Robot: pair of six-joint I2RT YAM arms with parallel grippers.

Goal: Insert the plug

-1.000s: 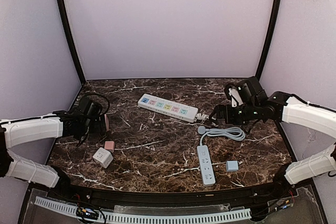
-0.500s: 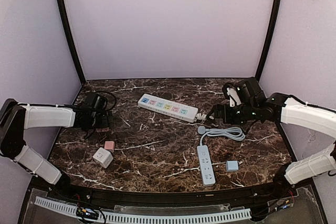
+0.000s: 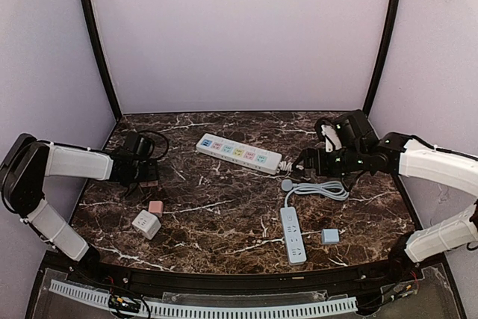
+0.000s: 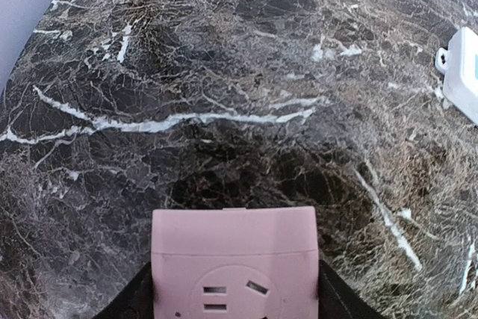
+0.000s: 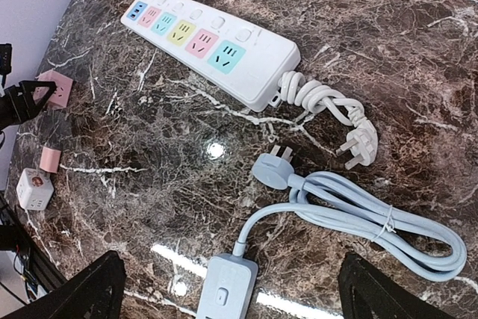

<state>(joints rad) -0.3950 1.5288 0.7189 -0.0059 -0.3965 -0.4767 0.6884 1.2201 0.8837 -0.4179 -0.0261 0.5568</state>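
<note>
Top view: the grey-blue plug (image 3: 287,184) lies on the marble table (image 3: 224,222), near the right end of the white power strip (image 3: 239,153).

Left wrist: the left gripper (image 4: 235,289) is closing on a pink socket adapter (image 4: 235,237), left of that strip.

Right wrist: the right gripper (image 5: 231,263) has its fingers spread wide, clear of the plug.

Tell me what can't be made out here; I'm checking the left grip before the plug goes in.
- Top view: the left gripper is small and dark; its jaws don't show.
- Left wrist: its fingertips sit behind the pink adapter, so contact can't be judged.
- Left wrist: the white strip is cut off by the right edge.
- Right wrist: the blue strip is cut off by the bottom edge.
</note>
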